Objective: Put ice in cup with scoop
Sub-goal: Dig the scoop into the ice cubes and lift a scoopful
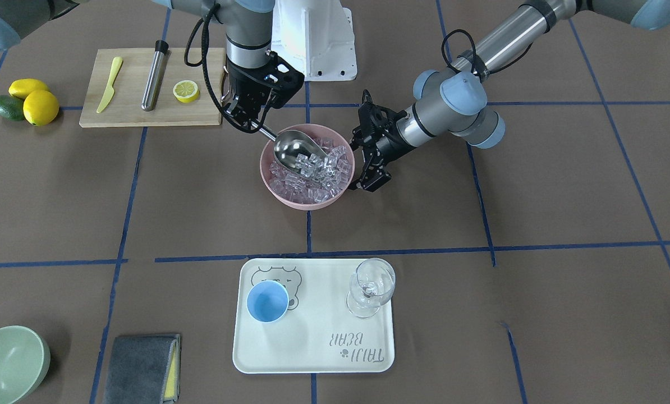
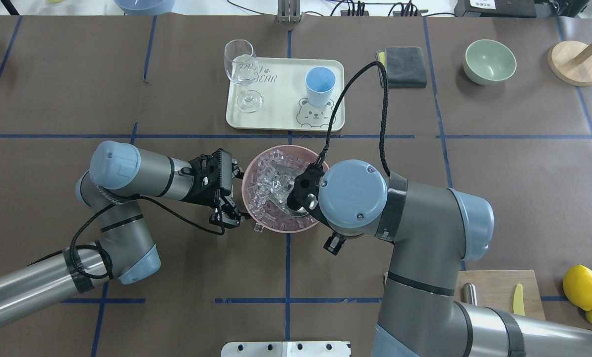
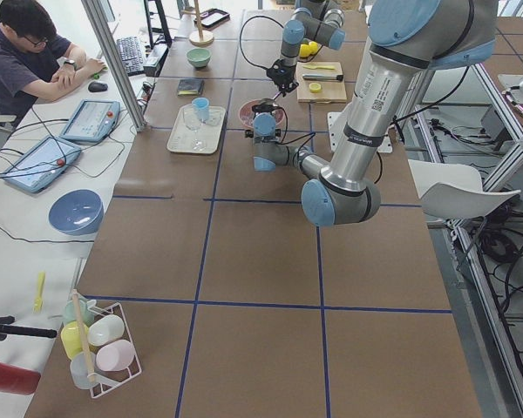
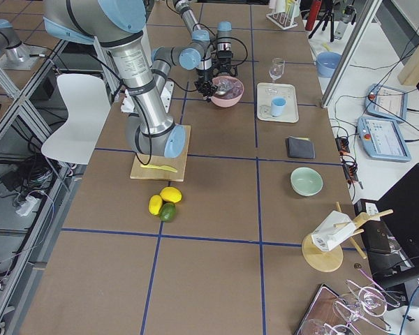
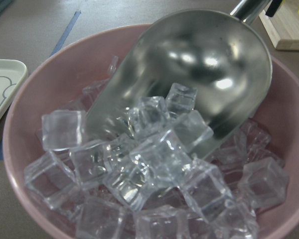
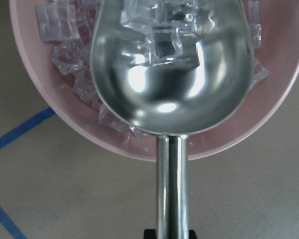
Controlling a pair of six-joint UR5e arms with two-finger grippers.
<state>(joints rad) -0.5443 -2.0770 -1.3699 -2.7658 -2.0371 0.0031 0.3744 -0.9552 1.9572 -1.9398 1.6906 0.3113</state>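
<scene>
The steel scoop (image 1: 296, 148) lies tilted in the pink bowl (image 1: 307, 205), its mouth pushed into the ice (image 1: 318, 177). In the right wrist view the scoop (image 6: 172, 74) has a few cubes at its front lip and its back is bare. My right gripper (image 1: 255, 124) is shut on the scoop's thin handle at the bowl's far rim. My left gripper (image 1: 364, 161) is open beside the bowl's side and holds nothing. The left wrist view shows scoop (image 5: 199, 74) and ice (image 5: 154, 164) close up. The light-blue cup (image 1: 267, 301) stands empty on the white tray (image 1: 324, 325).
A clear wine glass (image 1: 371, 286) shares the tray. A cutting board (image 1: 138, 112) with a yellow knife, steel cylinder and lemon half lies behind the bowl. Lemons and an avocado (image 1: 32, 104), a green bowl (image 1: 9, 362) and a grey cloth (image 1: 141, 367) sit at the edges.
</scene>
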